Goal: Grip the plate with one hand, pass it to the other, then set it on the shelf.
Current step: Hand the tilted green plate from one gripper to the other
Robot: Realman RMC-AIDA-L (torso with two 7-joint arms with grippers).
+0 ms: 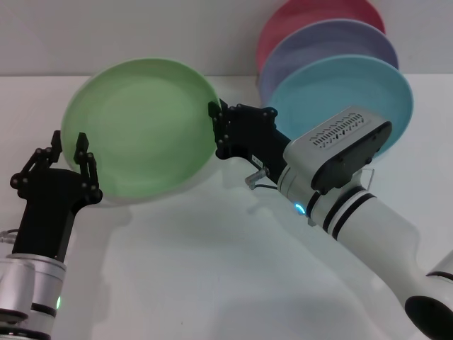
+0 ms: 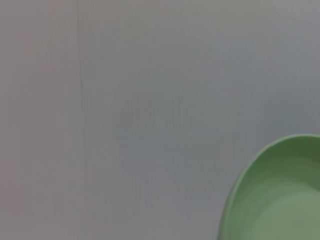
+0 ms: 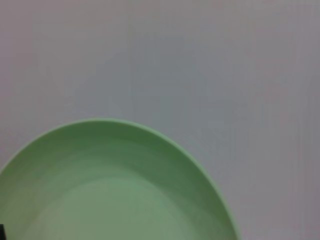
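Plates (image 1: pixel 352 92) stand racked behind gripper-held green plate (image 1: pixel 138 127).

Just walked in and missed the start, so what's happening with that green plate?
The right gripper is clamped on the edge of the plate, holding it tilted above the table. The left gripper is open at the plate's opposite edge, its fingers apart. Behind, the shelf already holds blue, lavender and red plates.
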